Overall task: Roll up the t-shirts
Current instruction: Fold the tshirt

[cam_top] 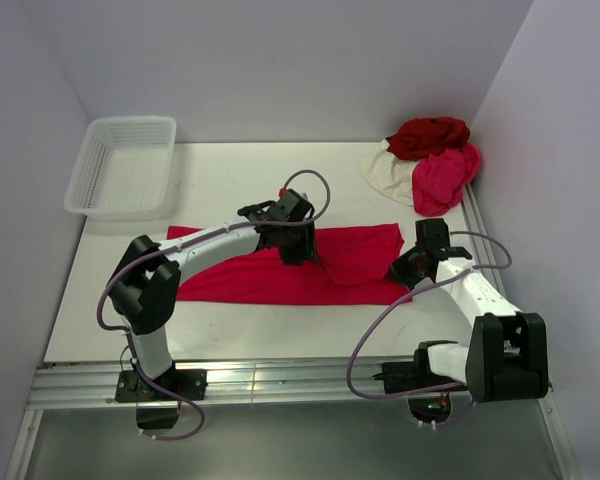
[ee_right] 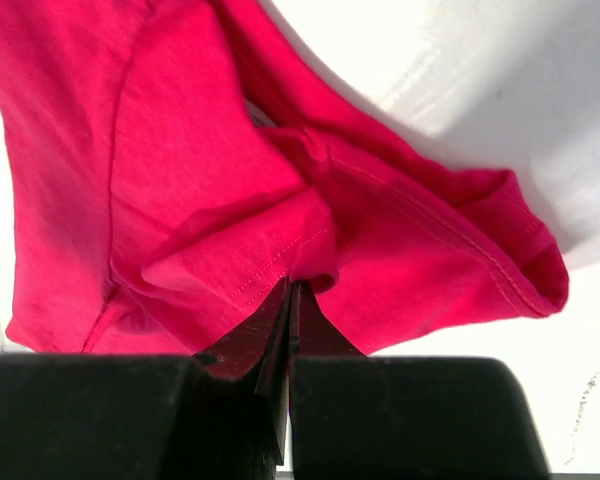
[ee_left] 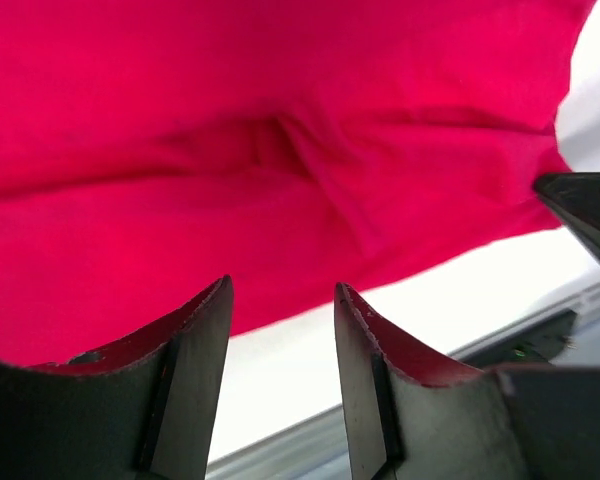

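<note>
A bright crimson t-shirt lies folded into a long strip across the middle of the table. My left gripper hovers over its middle, open and empty; the left wrist view shows the crimson fabric beyond the spread fingertips. My right gripper is at the strip's right end, shut on a hemmed fold of the crimson t-shirt. A dark red t-shirt, a pink-red t-shirt and a whitish t-shirt lie heaped at the back right corner.
A white plastic mesh basket stands at the back left. Grey walls close in the table on the left, back and right. A metal rail runs along the near edge by the arm bases.
</note>
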Robot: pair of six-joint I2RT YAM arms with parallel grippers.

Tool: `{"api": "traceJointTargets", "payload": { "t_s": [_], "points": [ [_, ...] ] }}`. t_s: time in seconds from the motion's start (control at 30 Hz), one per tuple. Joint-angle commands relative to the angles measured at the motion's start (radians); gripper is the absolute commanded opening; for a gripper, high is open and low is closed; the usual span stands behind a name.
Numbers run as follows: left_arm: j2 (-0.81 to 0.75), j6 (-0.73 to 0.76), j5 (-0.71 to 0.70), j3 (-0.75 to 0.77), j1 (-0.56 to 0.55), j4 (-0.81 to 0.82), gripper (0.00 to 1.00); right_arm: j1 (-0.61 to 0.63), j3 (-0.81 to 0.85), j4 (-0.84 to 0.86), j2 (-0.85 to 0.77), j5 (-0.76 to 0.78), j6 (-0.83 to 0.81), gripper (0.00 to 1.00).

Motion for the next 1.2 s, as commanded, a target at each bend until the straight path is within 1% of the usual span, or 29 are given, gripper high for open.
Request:
{"api": "traceJointTargets", "payload": {
  "t_s": [0.0,0.13,0.27,0.43,0.57,0.6,0.93,1.1,1.13,1.17],
  "points": [
    [0.006,-0.156,0.073,-0.028,-0.036,0.124,0.5,-0.005,-0.013,-0.015,-0.036,-0.006,0.023,0.0],
    [0.024,-0.23,0.063,-0.042,-0.071,0.185,0.5,-0.005,-0.009,-0.018,-0.023,-0.013,0.012,0.0],
    [0.086,-0.273,0.067,-0.022,-0.106,0.231,0.5,-0.005,0.003,-0.024,-0.016,-0.007,0.009,0.0],
    [0.147,-0.306,0.058,-0.015,-0.139,0.226,0.46,-0.005,0.017,-0.036,-0.013,-0.001,0.0,0.0],
    [0.149,-0.322,0.04,-0.031,-0.148,0.231,0.44,-0.005,0.02,-0.036,-0.009,-0.006,-0.005,0.0],
    [0.153,-0.329,0.032,-0.032,-0.151,0.231,0.42,-0.005,0.019,-0.035,-0.007,-0.007,-0.003,0.0],
    [0.199,-0.343,-0.014,0.013,-0.151,0.207,0.39,-0.005,0.01,-0.033,-0.021,-0.012,-0.005,0.0],
    [0.216,-0.348,-0.051,0.039,-0.151,0.193,0.33,-0.005,0.005,-0.033,-0.029,-0.013,-0.008,0.0],
    [0.221,-0.348,-0.052,0.041,-0.151,0.196,0.3,-0.005,0.005,-0.035,-0.027,-0.016,-0.009,0.0],
    [0.221,-0.349,-0.055,0.042,-0.151,0.197,0.22,-0.005,0.004,-0.035,-0.029,-0.016,-0.011,0.0]
  ]
}}
